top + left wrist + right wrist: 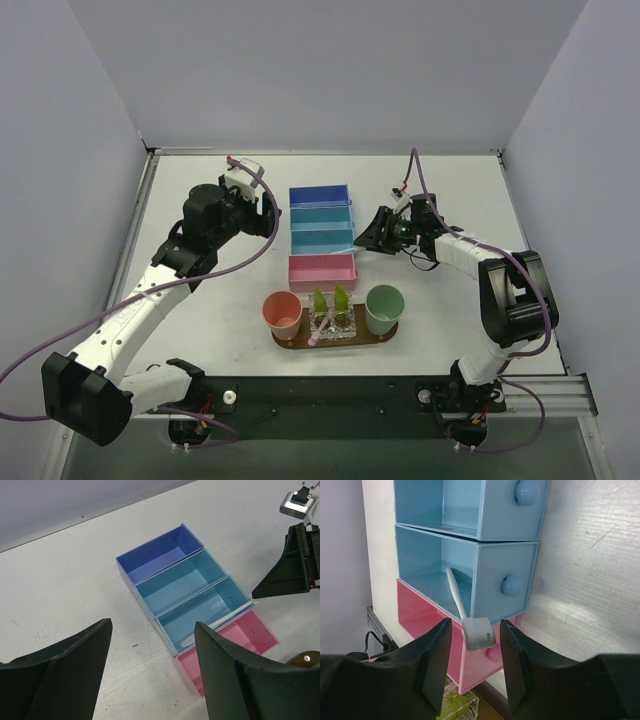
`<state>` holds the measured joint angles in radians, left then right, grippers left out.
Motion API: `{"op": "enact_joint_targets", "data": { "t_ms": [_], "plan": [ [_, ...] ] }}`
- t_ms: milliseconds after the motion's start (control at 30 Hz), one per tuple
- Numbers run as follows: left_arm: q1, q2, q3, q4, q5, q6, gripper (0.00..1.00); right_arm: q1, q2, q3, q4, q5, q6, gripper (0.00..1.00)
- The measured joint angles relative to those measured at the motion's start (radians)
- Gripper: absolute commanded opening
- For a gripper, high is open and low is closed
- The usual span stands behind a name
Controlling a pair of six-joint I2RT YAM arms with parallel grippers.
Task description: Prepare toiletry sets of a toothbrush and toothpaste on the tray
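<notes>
A white toothbrush [454, 592] leans out of the light-blue bin [432, 555], its head [479, 632] over the bin's corner. My right gripper [476, 626] is open with the head between its fingers, not clamped. The brush also shows in the left wrist view [225, 617]. The brown tray [380, 338] carries a clear holder [333, 322] with two yellow-green tubes [320, 300] and a pink toothbrush [318, 330]. My left gripper [152, 630] is open and empty above the table, left of the bins.
Four bins stand in a row: blue [320, 195], teal [321, 216], light blue [321, 238], pink [322, 270]. A salmon cup [282, 312] and a mint-green cup [384, 308] stand at the tray's ends. Walls close in the table on three sides.
</notes>
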<state>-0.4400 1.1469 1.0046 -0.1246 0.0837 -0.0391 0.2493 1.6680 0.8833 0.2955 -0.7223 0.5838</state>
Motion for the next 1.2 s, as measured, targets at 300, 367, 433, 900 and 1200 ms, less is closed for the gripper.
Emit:
{"op": "enact_joint_targets", "data": {
  "t_ms": [300, 367, 433, 900, 1200],
  "plan": [
    [0.0, 0.0, 0.0, 0.0, -0.005, 0.0, 0.77, 0.001, 0.0, 0.0, 0.0, 0.0, 0.0, 0.17],
    [0.0, 0.0, 0.0, 0.0, -0.005, 0.0, 0.77, 0.001, 0.0, 0.0, 0.0, -0.001, 0.0, 0.14],
    [0.0, 0.0, 0.0, 0.0, -0.005, 0.001, 0.77, 0.001, 0.0, 0.0, 0.0, 0.0, -0.001, 0.08],
    [0.0, 0.0, 0.0, 0.0, -0.005, 0.004, 0.77, 0.001, -0.073, 0.003, -0.037, 0.01, -0.016, 0.0],
    [-0.005, -0.006, 0.0, 0.002, 0.047, 0.01, 0.77, 0.001, -0.258, 0.072, -0.166, 0.067, -0.122, 0.0]
  ]
}}
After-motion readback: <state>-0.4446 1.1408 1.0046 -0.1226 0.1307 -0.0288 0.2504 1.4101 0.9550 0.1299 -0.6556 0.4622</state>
